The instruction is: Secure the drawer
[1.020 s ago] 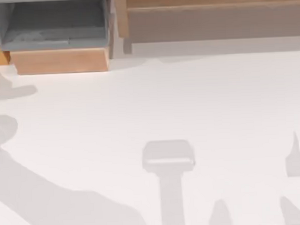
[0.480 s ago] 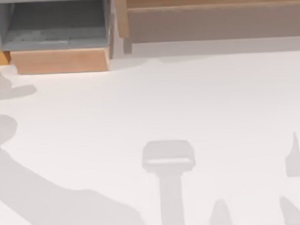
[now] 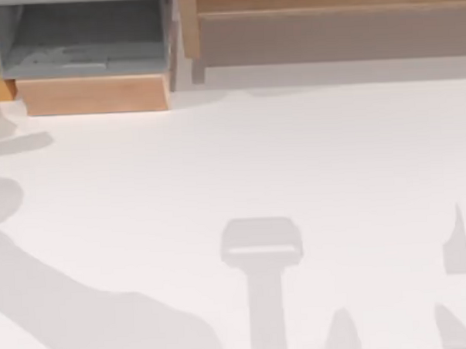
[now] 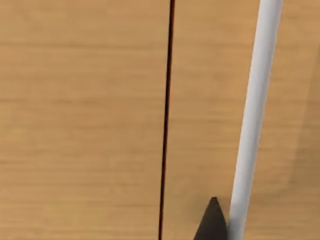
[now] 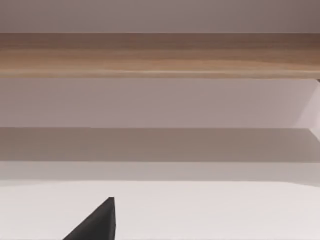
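Observation:
The drawer [image 3: 94, 95] stands pulled out at the table's far left. Its light tan front panel faces the table and its grey mottled inside [image 3: 80, 38] is open to view. In the left wrist view, a dark tip of my left gripper [image 4: 212, 226] sits close against a tan wooden surface [image 4: 80, 120] with a thin dark seam [image 4: 166, 120] and a white bar [image 4: 255, 110] beside it. In the right wrist view, a dark tip of my right gripper [image 5: 97, 224] hangs over the white table, facing the long wooden unit [image 5: 160, 55].
A long wide wooden unit [image 3: 327, 31] with a grey-brown face runs along the far edge to the right of the drawer. The white table [image 3: 256, 166] carries only shadows of the arms across its middle and front.
The arm shadow at the table's left edge has slid slightly to the left. The drawer's front panel has stayed where it was.

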Controlling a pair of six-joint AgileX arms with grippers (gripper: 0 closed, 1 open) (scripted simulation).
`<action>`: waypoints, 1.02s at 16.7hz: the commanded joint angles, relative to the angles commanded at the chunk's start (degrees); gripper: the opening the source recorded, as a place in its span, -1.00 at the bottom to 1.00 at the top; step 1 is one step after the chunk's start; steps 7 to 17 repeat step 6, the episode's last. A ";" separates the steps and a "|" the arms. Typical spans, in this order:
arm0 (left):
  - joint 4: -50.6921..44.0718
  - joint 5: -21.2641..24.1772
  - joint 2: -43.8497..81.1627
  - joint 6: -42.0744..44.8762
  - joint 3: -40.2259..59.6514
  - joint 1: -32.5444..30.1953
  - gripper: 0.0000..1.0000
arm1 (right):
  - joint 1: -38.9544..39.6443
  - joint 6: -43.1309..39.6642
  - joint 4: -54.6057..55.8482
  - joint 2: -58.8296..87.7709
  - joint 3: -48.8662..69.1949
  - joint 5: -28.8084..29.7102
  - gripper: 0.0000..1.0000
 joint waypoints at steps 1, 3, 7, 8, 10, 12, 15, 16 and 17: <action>0.00 0.00 0.00 0.00 0.00 0.00 1.00 | 0.00 0.00 0.00 0.00 0.00 0.00 1.00; 0.00 0.00 0.00 0.00 0.00 0.00 1.00 | 0.00 0.00 0.00 0.00 0.00 0.00 1.00; 0.00 0.00 0.00 0.00 0.00 0.00 1.00 | 0.00 0.00 0.00 0.00 0.00 0.00 1.00; 0.00 0.00 0.00 0.00 0.00 0.00 1.00 | 0.00 0.00 0.00 0.00 0.00 0.00 1.00; 0.00 0.00 0.00 0.00 0.00 0.00 1.00 | 0.00 0.00 0.00 0.00 0.00 0.00 1.00; 0.00 0.00 0.00 0.00 0.00 0.00 1.00 | 0.00 0.00 0.00 0.00 0.00 0.00 1.00; 0.00 0.00 0.00 0.00 0.00 0.00 1.00 | 0.00 0.00 0.00 0.00 0.00 0.00 1.00; 0.00 0.00 0.00 0.00 0.00 0.00 1.00 | 0.00 0.00 0.00 0.00 0.00 0.00 1.00; 0.00 0.00 0.00 0.00 0.00 0.00 1.00 | 0.00 0.00 0.00 0.00 0.00 0.00 1.00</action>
